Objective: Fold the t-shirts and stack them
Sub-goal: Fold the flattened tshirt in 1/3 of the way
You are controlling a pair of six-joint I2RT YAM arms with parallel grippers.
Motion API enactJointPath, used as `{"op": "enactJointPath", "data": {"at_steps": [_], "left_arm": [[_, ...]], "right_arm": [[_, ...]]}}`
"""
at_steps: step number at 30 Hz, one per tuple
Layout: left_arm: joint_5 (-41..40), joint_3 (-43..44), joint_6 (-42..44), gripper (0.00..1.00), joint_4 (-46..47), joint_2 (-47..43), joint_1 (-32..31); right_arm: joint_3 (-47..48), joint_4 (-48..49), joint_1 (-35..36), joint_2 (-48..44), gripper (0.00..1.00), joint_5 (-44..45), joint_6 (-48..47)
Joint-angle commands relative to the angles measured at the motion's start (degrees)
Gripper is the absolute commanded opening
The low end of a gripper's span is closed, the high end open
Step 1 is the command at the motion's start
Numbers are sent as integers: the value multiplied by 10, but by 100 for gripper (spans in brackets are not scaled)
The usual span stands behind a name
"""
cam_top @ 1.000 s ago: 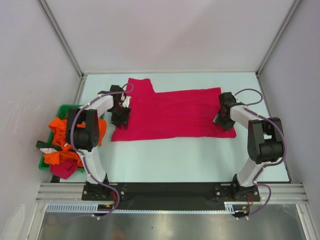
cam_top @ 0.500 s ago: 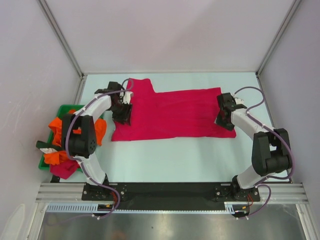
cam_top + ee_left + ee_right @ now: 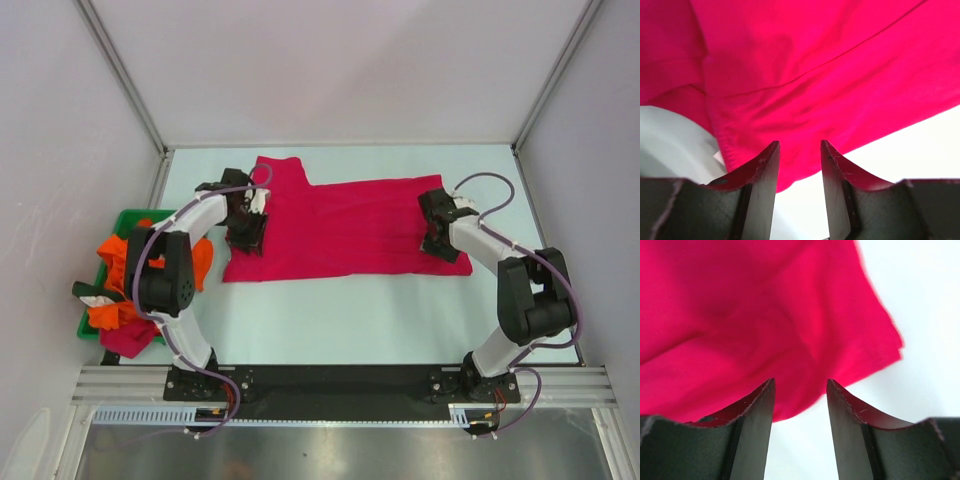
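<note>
A crimson-pink t-shirt [image 3: 340, 225] lies spread flat across the middle of the table, one sleeve pointing to the back left. My left gripper [image 3: 245, 236] stands over its left edge. In the left wrist view the gripper [image 3: 800, 145] is open, the shirt's hem [image 3: 815, 65] just past the fingertips and bare table between them. My right gripper [image 3: 435, 242] is over the shirt's right end. It [image 3: 800, 382] is also open, with a cloth corner [image 3: 740, 315] at its tips. Orange t-shirts [image 3: 112, 310] lie heaped at the left.
The green tray [image 3: 130, 215] holding the heap sits at the table's left edge, with a crimson piece [image 3: 125, 340] hanging over its near side. White walls and metal posts close in the back and sides. The arms' base rail [image 3: 340, 380] runs along the near edge.
The right gripper has turned a little, still over the shirt's right end. The left gripper has shifted slightly at the left edge. Both pairs of jaws have narrowed a little.
</note>
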Motion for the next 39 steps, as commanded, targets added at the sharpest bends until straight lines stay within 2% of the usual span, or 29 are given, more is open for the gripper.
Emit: {"op": "enactJointPath", "data": {"at_steps": [1,8,15,22,28,39], "left_arm": [[13,15,-12,45,42,-58,1],[-26,61,-28,43,36,33,-3],[-48,51,-5,42,22,79,-11],[-65,39,25,42,-18,88,-14],[-67,-2,52,42,-41,63,-13],[-56,-66,76,41,-62,8,-13]], "right_arm": [[58,10,27,-5,52,32,-11],[131,26,22,123,51,32,-39],[121,36,0,169,50,9,-38],[72,23,-10,148,50,-5,-26],[9,9,-18,107,52,-21,-21],[-43,-25,-25,45,54,-42,-27]]}}
